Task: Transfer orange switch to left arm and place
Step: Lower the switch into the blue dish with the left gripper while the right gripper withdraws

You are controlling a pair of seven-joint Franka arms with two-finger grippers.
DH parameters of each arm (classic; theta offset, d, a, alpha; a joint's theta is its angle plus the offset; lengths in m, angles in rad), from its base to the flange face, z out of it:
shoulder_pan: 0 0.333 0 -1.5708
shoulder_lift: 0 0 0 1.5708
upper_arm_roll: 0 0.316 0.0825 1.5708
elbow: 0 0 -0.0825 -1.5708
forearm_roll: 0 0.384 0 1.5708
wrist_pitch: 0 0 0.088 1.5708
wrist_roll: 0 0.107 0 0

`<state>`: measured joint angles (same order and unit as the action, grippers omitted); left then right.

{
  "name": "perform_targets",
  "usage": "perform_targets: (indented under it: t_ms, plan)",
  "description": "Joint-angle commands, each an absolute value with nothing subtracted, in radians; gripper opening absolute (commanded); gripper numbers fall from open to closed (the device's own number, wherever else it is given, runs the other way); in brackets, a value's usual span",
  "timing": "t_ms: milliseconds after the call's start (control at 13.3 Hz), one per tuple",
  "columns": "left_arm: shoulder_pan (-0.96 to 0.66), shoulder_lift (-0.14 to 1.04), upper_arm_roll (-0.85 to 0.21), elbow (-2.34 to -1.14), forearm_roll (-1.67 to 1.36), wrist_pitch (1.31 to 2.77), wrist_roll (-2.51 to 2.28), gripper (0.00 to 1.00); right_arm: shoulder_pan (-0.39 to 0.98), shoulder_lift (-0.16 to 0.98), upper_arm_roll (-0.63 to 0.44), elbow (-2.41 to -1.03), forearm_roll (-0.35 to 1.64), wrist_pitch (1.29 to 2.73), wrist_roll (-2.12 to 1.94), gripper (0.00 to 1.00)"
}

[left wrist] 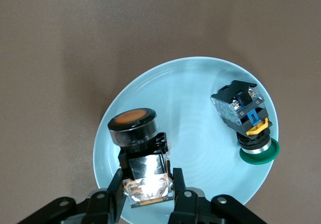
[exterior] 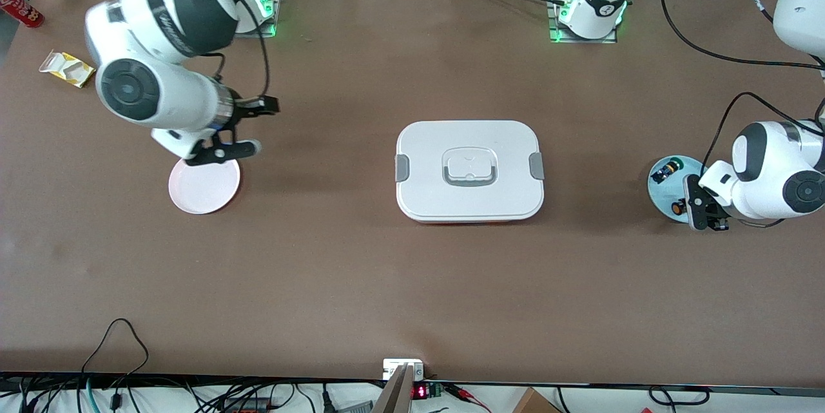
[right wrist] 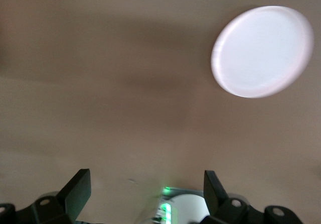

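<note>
The orange switch (left wrist: 134,129), with a black round cap, orange face and clear block body, is over the pale blue plate (left wrist: 200,93) at the left arm's end of the table. My left gripper (left wrist: 149,190) is shut on its block body. In the front view the switch (exterior: 677,208) shows at the tip of the left gripper (exterior: 699,210). I cannot tell whether it still touches the plate. The white box (exterior: 425,165) lies mid-table. My right gripper (exterior: 261,126) hangs open and empty by the edge of a pink plate (exterior: 203,189); its wrist view shows the gripper (right wrist: 145,189) and that plate (right wrist: 261,50).
A second switch with a green cap (left wrist: 247,117) lies on the blue plate (exterior: 664,191) beside the orange one. A yellow packet (exterior: 66,68) and a red can (exterior: 19,7) sit at the right arm's end. Cables trail near the left arm.
</note>
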<state>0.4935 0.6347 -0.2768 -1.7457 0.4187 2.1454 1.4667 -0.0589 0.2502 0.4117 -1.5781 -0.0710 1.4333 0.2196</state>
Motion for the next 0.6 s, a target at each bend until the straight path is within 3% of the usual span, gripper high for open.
perform_targets:
  t_ms: [0,75,151,376,527]
  plan:
    - [0.503,0.635,-0.288,-1.749,0.516,2.186,1.482,0.28,-0.060,0.255,0.361,-1.439,-0.266,1.354,0.236,1.00]
    - [0.505,0.635,-0.290,-1.747,0.532,2.186,1.491,0.89,-0.034,0.252,0.300,-1.425,-0.278,1.359,0.236,1.00]
    - [0.508,0.634,-0.291,-1.747,0.532,2.181,1.496,1.00,0.018,0.253,0.223,-1.401,-0.270,1.365,0.232,1.00]
    - [0.502,0.621,-0.301,-1.743,0.532,2.161,1.502,1.00,0.129,0.204,0.027,-1.390,-0.125,1.441,0.163,1.00]
    - [0.502,0.606,-0.304,-1.736,0.526,2.146,1.502,1.00,0.094,0.198,-0.001,-1.411,-0.094,1.457,0.105,1.00]
